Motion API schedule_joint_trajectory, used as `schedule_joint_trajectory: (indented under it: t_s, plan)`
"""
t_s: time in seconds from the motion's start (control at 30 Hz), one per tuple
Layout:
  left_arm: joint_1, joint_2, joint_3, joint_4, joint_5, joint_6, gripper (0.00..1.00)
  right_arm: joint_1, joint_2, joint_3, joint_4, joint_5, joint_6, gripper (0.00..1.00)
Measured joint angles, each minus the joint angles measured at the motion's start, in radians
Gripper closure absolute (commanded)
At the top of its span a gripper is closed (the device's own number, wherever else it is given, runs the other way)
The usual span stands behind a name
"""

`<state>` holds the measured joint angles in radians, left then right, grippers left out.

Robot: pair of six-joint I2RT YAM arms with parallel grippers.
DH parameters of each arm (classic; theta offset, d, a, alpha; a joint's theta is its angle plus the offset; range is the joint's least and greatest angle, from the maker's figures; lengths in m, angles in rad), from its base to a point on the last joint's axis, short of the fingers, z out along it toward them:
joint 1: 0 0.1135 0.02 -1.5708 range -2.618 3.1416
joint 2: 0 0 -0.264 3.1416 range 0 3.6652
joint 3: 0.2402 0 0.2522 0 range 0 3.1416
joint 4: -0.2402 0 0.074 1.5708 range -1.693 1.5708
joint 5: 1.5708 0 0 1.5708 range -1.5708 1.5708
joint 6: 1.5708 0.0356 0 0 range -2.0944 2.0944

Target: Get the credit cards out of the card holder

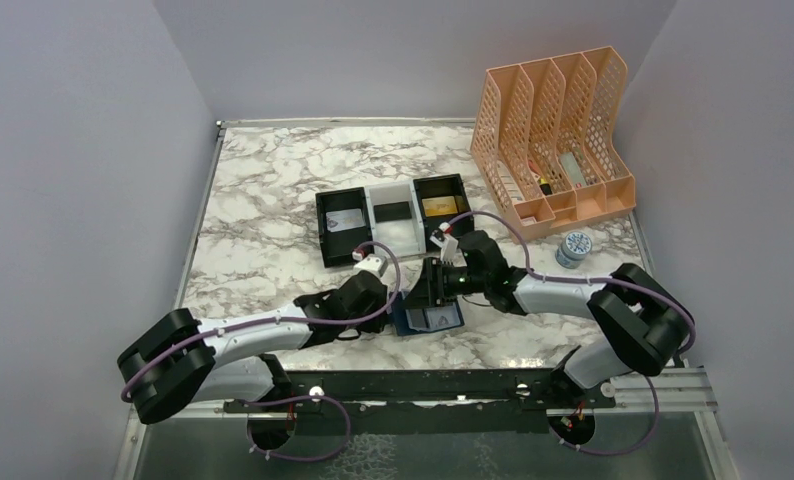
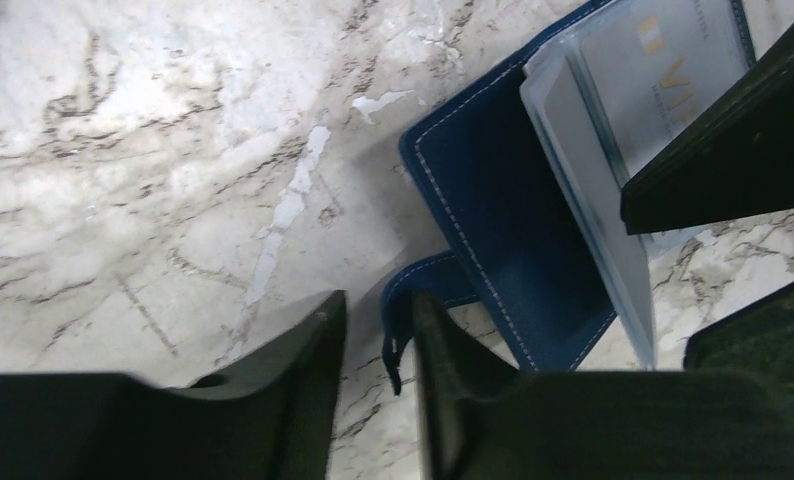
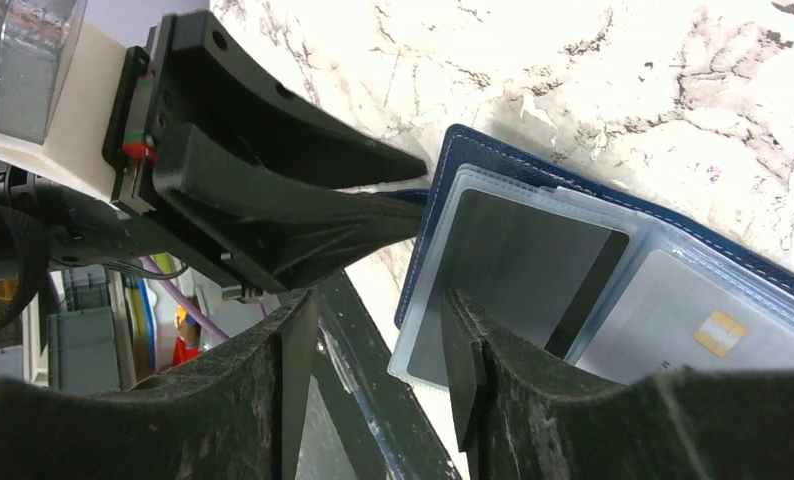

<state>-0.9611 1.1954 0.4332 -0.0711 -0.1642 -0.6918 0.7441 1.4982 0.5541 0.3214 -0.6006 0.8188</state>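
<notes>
Open card holder (image 1: 428, 318) lies on the bench (image 1: 273, 200) near its front edge, between both arms.
The left fingers (image 2: 318, 345) stand slightly parted around its side tab (image 2: 398, 335), not clamping it; the right fingers (image 3: 470, 345) are parted, one tip above the clear pocket (image 3: 428, 330) over a dark credit card (image 3: 513, 265).

From above, card holder (image 1: 431, 320) partly hidden under right gripper (image 1: 436, 288); in the wrist views, silver-grey card (image 2: 658, 60) cut by frame edge, lettering blurred.
</notes>
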Motion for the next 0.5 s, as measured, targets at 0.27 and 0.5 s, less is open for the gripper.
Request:
schedule_joint_trajectory:
  t_s: [0.27,0.5]
  plan:
    - [0.000,-0.187,-0.004,-0.140,-0.076,-0.063,0.31,0.000,-0.043,0.027,-0.085,0.054,-0.042,0.51]
    - [0.000,-0.370,-0.004,-0.191,-0.091,-0.081,0.01,0.000,-0.209,0.048,-0.191,0.245,-0.085,0.51]
